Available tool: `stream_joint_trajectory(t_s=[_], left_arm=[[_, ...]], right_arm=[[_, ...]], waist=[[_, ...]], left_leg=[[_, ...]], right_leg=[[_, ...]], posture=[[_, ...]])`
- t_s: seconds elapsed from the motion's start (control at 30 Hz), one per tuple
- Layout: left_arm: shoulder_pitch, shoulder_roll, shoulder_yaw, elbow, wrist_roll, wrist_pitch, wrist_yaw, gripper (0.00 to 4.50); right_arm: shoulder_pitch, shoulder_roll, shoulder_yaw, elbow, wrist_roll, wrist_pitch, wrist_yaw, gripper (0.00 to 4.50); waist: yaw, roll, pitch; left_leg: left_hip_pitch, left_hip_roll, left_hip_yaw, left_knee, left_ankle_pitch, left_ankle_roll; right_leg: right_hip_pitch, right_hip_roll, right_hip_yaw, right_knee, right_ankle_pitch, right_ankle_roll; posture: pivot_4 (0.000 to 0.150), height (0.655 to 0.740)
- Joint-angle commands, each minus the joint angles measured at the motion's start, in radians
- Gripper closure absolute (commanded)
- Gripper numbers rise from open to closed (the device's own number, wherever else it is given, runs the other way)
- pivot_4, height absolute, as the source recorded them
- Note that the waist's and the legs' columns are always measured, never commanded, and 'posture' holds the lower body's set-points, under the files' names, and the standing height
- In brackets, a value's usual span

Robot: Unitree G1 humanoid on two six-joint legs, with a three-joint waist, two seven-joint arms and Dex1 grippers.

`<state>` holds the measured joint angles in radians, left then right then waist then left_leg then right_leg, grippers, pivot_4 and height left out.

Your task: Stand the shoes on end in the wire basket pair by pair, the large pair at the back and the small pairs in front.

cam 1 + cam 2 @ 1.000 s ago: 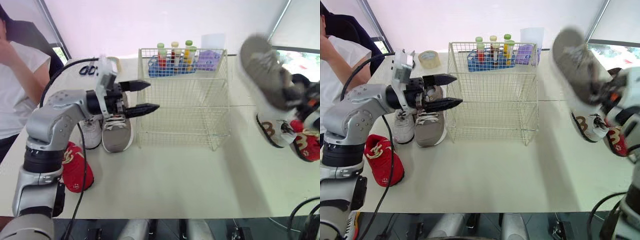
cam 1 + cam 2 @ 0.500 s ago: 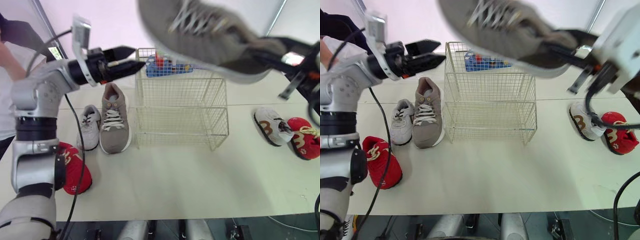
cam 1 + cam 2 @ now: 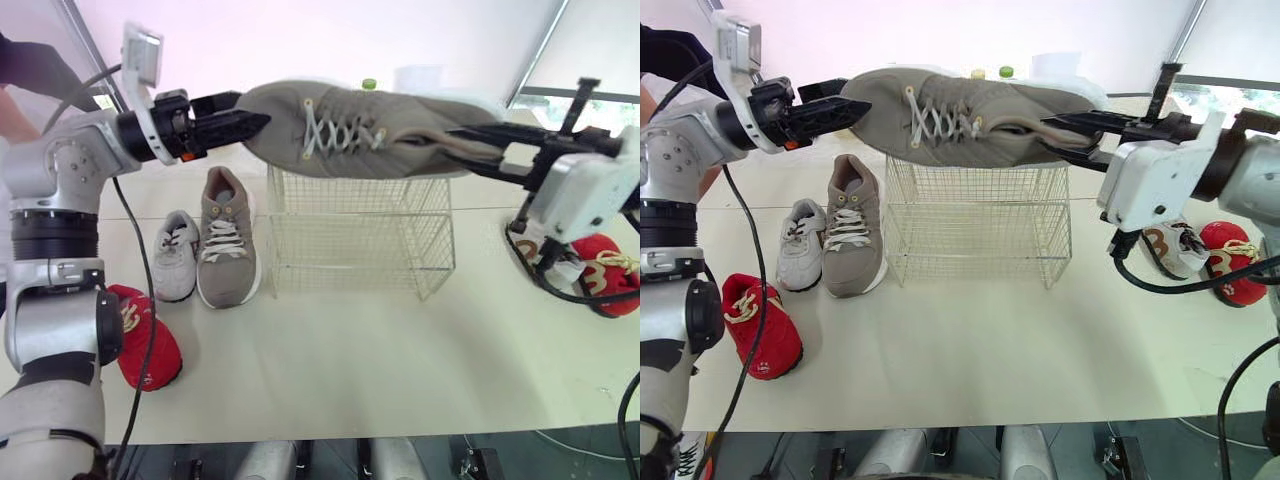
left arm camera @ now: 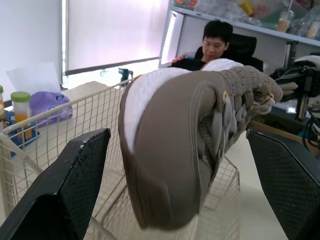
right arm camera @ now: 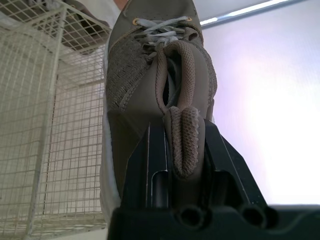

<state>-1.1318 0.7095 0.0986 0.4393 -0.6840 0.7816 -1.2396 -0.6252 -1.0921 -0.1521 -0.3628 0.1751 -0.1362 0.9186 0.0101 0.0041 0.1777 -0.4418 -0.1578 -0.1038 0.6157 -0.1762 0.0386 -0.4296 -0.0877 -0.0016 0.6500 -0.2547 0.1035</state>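
My right gripper (image 3: 470,152) clamps the heel of the large grey shoe (image 3: 350,130), holding it level above the wire basket (image 3: 350,245) (its toe sits between the spread fingers of my left gripper (image 3: 250,108), not touching them).

Taupe-grey large shoe (image 3: 370,140), white sole; wire basket (image 3: 350,250) apparently cream-white.

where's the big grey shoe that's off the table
The big grey shoe hangs sideways above the wire basket, heel clamped in the right gripper, toe between the open jaws of the left gripper.
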Motion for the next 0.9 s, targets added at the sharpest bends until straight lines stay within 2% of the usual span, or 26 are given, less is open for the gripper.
stream_joint_trajectory(t_s=[0.03,0.13,0.3,0.37,0.43,0.47,0.57,0.6,0.67,0.8,0.9], left_arm=[[0.001,0.016,0.003,-0.046,0.012,0.002,-0.022,0.0],[0.022,0.015,-0.007,-0.071,0.018,0.004,-0.036,0.83],[0.038,0.006,-0.012,-0.088,0.039,-0.007,-0.042,3.25],[0.039,0.002,-0.011,-0.088,0.044,-0.011,-0.04,3.91],[0.037,-0.007,-0.007,-0.087,0.045,-0.014,-0.032,3.95],[0.037,-0.01,-0.004,-0.087,0.046,-0.014,-0.029,3.95],[0.042,-0.021,0.004,-0.095,0.046,-0.011,-0.022,3.95],[0.049,-0.029,0.018,-0.103,0.033,0.003,-0.009,3.95],[0.06,-0.041,0.042,-0.117,0.011,0.024,0.009,3.95],[0.076,-0.063,0.095,-0.151,-0.042,0.072,0.064,3.95],[0.083,-0.085,0.128,-0.186,-0.086,0.107,0.103,3.95]], right_arm=[[-0.069,0.006,-0.013,-0.001,0.01,-0.03,-0.003,4.35],[-0.11,0.017,0.005,0.003,0.018,-0.018,0.003,4.35],[-0.139,0.018,0.015,0.016,0.019,-0.018,0.027,4.35],[-0.139,0.015,0.015,0.015,0.028,-0.003,0.037,4.35],[-0.128,0.013,-0.006,-0.006,0.1,0.099,0.04,3.34],[-0.122,0.011,-0.016,-0.018,0.139,0.155,0.041,3.03],[-0.123,0.001,-0.057,-0.054,0.258,0.329,0.022,1.47],[-0.121,-0.006,-0.112,-0.055,0.356,0.454,-0.009,1.08],[-0.101,-0.027,-0.206,-0.059,0.508,0.648,-0.038,0.02],[0.006,0.006,-0.46,-0.046,0.832,0.966,-0.179,0.02],[0.152,0.061,-0.623,-0.059,1.06,1.104,-0.282,0.02]], waist=[[0.0,0.0,0.0],[0.0,0.0,0.0],[0.0,0.0,0.0],[0.001,0.0,0.0],[0.002,0.0,0.0],[0.001,0.0,0.0],[0.002,0.0,0.0],[0.002,0.0,0.0],[0.004,0.0,0.0],[0.003,-0.001,0.0],[0.003,-0.001,0.0]], left_leg=[[0.0,0.0,0.0,0.0,0.0,0.0],[0.0,0.0,0.0,0.0,0.0,0.0],[0.0,0.0,0.0,0.0,0.0,0.0],[0.0,0.0,0.0,0.0,0.0,0.0],[0.0,0.0,0.0,0.0,0.0,0.001],[0.0,0.0,0.0,0.0,0.0,0.001],[0.0,0.0,-0.001,0.0,-0.002,0.003],[0.0,0.0,-0.001,0.0,-0.002,0.004],[0.0,0.0,-0.001,0.0,-0.002,0.004],[-0.001,0.0,-0.002,0.0,-0.003,0.005],[-0.001,0.0,-0.002,0.0,-0.002,0.007]], right_leg=[[0.0,0.0,0.0,0.0,0.0,0.0],[0.0,0.0,0.0,0.0,0.0,0.0],[0.0,0.0,0.0,0.0,0.0,0.0],[0.0,0.0,0.0,0.0,0.0,0.0],[0.0,0.0,0.0,0.0,0.0,0.0],[0.0,0.0,0.0,0.0,0.0,0.0],[0.0,0.0,0.0,0.001,0.0,0.0],[0.0,0.0,0.0,0.0,0.0,0.0],[0.0,0.0,0.0,0.0,0.0,0.0],[0.0,0.0,0.0,0.0,0.0,0.0],[0.0,0.0,0.0,0.0,0.0,0.0]], posture=[[0.15,0.74],[0.15,0.74],[0.15,0.74],[0.15,0.74],[0.15,0.74],[0.15,0.74],[0.15,0.74],[0.15,0.74],[0.15,0.74],[0.15,0.74],[0.15,0.74]])
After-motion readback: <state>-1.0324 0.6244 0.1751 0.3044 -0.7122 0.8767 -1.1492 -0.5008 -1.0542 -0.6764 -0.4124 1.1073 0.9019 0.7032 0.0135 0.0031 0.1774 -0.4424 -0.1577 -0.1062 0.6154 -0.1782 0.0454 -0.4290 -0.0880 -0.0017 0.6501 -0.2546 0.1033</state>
